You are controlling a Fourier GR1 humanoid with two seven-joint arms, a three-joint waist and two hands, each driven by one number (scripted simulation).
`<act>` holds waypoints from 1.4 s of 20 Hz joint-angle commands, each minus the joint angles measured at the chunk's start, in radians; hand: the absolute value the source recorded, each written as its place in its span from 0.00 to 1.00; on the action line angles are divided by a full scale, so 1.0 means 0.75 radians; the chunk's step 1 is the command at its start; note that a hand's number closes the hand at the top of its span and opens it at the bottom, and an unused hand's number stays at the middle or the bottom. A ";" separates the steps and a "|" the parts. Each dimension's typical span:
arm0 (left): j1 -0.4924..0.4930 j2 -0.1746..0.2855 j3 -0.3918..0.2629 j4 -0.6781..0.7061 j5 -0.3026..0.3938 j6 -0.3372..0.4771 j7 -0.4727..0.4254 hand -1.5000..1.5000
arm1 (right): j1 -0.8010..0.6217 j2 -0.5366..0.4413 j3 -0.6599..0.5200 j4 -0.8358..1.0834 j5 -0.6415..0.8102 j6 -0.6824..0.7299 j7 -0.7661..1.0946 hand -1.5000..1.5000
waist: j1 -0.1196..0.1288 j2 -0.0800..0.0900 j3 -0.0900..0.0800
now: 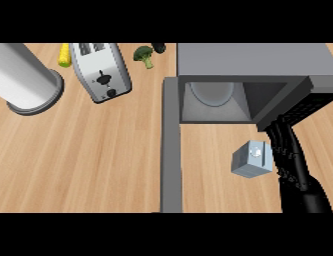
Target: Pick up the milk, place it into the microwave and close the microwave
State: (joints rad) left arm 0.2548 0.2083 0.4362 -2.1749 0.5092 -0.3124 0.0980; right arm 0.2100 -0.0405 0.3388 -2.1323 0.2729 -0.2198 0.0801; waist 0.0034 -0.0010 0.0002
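Here, the milk (252, 159) stands on the wooden counter (88, 160) in front of the open microwave (261, 62), outside its cavity. The microwave's door (171, 150) is swung wide at the left of the opening. The right hand (287, 150) lies just beside the milk's right side, its fingers straight and close together, pointing toward the microwave; whether they touch the carton cannot be told. A toaster (101, 72) and broccoli (145, 54) sit far left.
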 commanded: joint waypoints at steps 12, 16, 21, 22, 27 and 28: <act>0.047 -0.027 0.123 -0.025 0.076 -0.116 0.042 0.00 | 0.008 0.009 -0.279 0.526 -0.167 -0.032 -0.413 0.00 | -0.001 0.001 0.000; 0.077 -0.098 0.106 -0.037 0.022 -0.164 0.010 0.00 | 0.013 -0.071 -0.404 0.616 -0.270 0.063 -0.486 0.00 | -0.002 0.001 0.000; 0.032 -0.072 0.158 0.029 0.053 -0.199 -0.001 0.00 | -0.024 -0.059 -0.468 0.930 -0.319 0.120 -0.770 0.00 | -0.002 0.002 0.000; 0.115 -0.099 0.208 0.003 0.086 -0.263 -0.018 0.00 | -0.050 -0.080 -0.479 0.863 -0.329 0.137 -0.671 0.00 | 0.002 0.000 0.000; 0.035 -0.044 0.254 0.013 0.140 -0.223 0.069 0.00 | -0.015 -0.039 -0.462 1.013 -0.300 0.147 -0.859 0.00 | -0.001 0.001 0.000; 0.139 -0.092 0.280 -0.005 0.199 -0.320 0.022 0.00 | -0.089 -0.065 -0.500 1.051 -0.314 0.154 -0.825 0.00 | 0.005 0.000 0.000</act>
State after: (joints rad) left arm 0.3160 0.1562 0.6062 -2.1808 0.6107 -0.4903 0.1295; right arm 0.1950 -0.0815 -0.0049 -1.4324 0.0430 -0.1157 -0.4988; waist 0.0036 -0.0005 0.0004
